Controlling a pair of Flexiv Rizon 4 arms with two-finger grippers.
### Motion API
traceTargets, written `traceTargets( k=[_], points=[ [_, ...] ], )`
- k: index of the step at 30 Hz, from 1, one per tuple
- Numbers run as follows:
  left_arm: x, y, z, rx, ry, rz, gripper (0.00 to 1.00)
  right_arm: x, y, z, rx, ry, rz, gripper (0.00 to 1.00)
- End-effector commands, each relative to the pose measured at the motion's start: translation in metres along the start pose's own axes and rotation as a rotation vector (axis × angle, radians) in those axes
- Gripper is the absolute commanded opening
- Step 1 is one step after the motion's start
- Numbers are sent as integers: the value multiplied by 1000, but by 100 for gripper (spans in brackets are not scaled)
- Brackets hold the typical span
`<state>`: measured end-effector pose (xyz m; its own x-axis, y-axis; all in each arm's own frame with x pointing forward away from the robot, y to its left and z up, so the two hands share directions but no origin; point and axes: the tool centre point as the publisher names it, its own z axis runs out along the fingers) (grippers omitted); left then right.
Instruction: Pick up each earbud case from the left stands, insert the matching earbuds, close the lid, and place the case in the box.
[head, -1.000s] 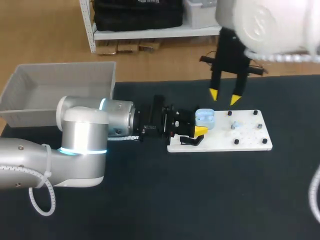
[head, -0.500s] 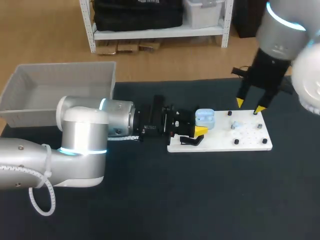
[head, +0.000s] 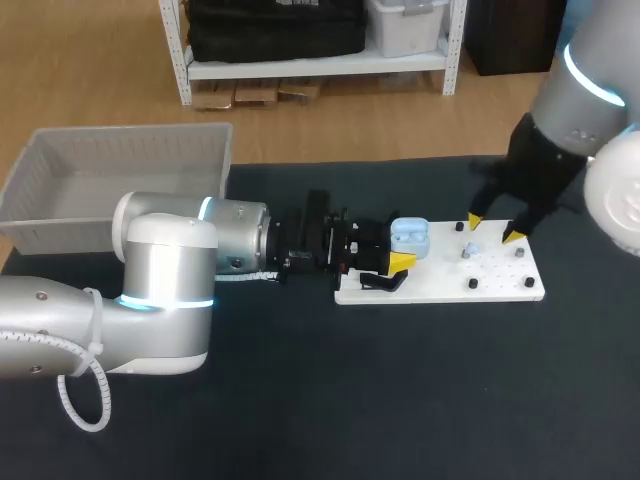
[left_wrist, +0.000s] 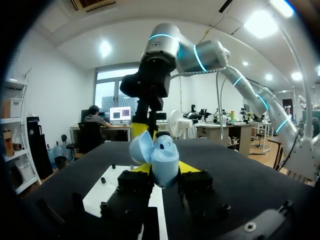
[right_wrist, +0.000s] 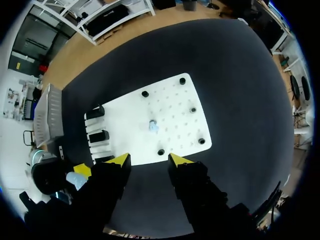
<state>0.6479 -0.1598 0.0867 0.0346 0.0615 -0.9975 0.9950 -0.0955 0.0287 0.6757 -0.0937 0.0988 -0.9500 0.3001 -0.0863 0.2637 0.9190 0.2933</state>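
Plainly the coming move turns on the small pale blue earbud (right_wrist: 153, 125), which lies near the middle of the white board (right_wrist: 172, 107), straight ahead of the gap between the right gripper's (right_wrist: 150, 160) fingers. Those fingers are spread apart with nothing between them, and they hang over the board. The earbud is too small to tell which way its long axis runs, or whether it is one piece or two.

The right arm is by far the nearer to it. The left gripper (head: 385, 262) lies at the board's box-side end, pinching the light blue earbud case (head: 410, 237) from both sides. In the left wrist view the case (left_wrist: 156, 159) stands between the yellow tips with its lid tipped open.

To my eye the step in hand is fetching the earbud for the open case. A short descent toward the board's middle should bring the fingers around it.

Black pegs (right_wrist: 161, 152) stand around the board's perforated half. One is just beside the right gripper's tips, so it could catch a finger. Black stands (right_wrist: 98, 136) line the board's box-side end. The grey box (head: 130, 132) sits well apart from the board, beyond the left arm.
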Motion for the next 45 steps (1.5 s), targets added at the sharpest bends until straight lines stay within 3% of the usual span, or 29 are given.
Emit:
traceTargets(
  k=[1,18,32,38,45],
  points=[
    [0,-2,1,-7,-1,2,0,-10,6,18,-5,25,-11,47],
    [0,-2,1,-7,-1,2,0,-13,-5,52,-69,21,-12,45],
    [0,-2,1,-7,-1,2,0,-18,-9,62,-97,23,-3,41],
    [0,-2,1,-7,-1,2,0,-22,-7,63,-86,21,-17,40],
    [0,-2,1,-7,-1,2,0,-23,-6,65,-10,25,-95,41]
  ],
)
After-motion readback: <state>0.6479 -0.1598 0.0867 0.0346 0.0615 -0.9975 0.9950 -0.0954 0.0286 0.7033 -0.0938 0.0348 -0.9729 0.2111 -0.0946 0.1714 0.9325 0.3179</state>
